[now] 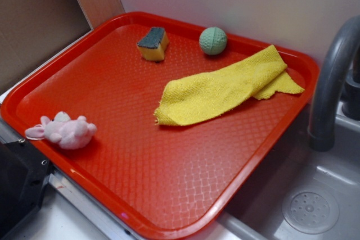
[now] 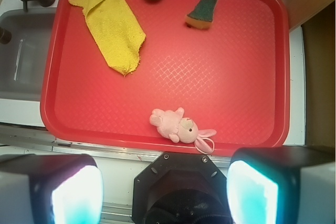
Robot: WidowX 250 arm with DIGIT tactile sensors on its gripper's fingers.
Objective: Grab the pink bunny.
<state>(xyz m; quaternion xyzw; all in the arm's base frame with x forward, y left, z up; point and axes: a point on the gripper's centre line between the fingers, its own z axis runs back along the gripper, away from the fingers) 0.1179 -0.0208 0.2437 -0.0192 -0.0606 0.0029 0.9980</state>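
Nothing was grabbed yet: the pink bunny (image 2: 177, 126) lay on its side near the red tray's (image 2: 157, 77) near edge, while the gripper (image 2: 165, 190) hovered above, fingers spread and empty.

Ext oblique, wrist overhead; share tray (image 1: 169, 18)

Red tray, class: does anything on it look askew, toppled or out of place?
Yes, mildly. The pink bunny lies on its side at the red tray's edge. The yellow cloth is crumpled, one corner draped over the rim. The sponge and green ball sit normally.
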